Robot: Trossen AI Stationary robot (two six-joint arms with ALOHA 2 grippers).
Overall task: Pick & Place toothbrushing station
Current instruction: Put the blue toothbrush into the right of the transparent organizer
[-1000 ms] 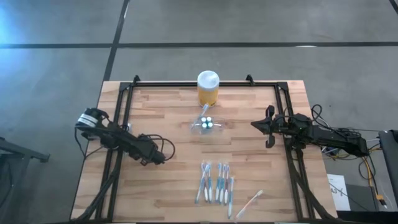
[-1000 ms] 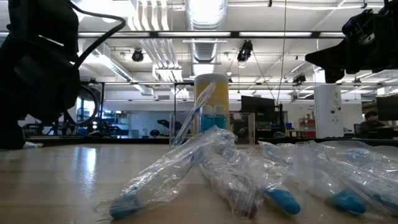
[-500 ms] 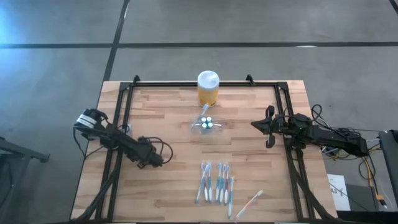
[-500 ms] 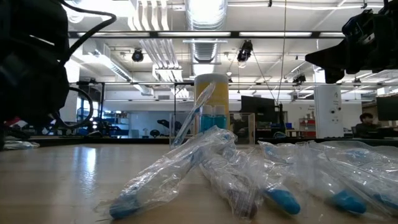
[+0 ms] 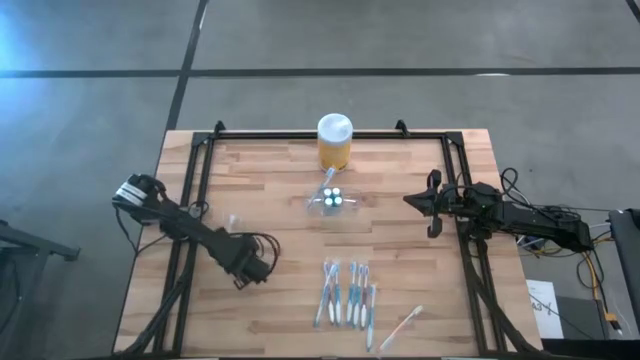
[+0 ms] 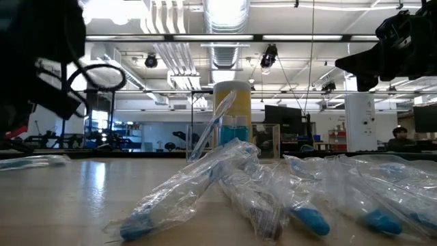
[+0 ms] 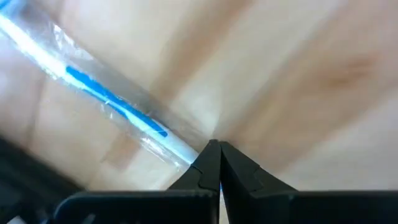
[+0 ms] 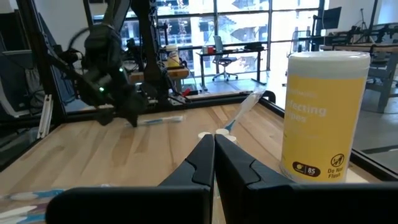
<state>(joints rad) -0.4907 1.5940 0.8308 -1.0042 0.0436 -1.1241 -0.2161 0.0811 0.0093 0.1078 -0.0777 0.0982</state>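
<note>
The toothbrushing station [image 5: 333, 200] is a low clear holder standing mid-table, with one toothbrush [image 5: 327, 180] leaning out of it; it also shows in the low view [image 6: 263, 142]. A wrapped toothbrush [image 7: 112, 99] lies flat on the table's left half [image 8: 160, 119]. My left gripper [image 7: 214, 148] is shut and points down, its tips at this toothbrush's near end [image 5: 250, 272]. My right gripper [image 8: 214, 144] is shut on nothing and hangs level over the table's right side [image 5: 410, 200]. My left gripper comes from above, and its shut fingertips [image 7: 205, 158] stand right beside the near end of the wrapped toothbrush [image 7: 183, 151]. Whether they touch or pinch the wrapper, I cannot tell. The toothbrush lies flat on the wood.
A yellow jar with a white lid [image 5: 334, 140] stands at the far edge behind the station. Several wrapped toothbrushes [image 5: 347, 295] lie near the front centre, and a single pale one [image 5: 402, 325] to their right. Black frame rails [image 5: 195, 200] run along both sides.
My left gripper has gone toward the table's near edge and has turned as it went. More of the wrapped toothbrush on the left now shows in the low view.
</note>
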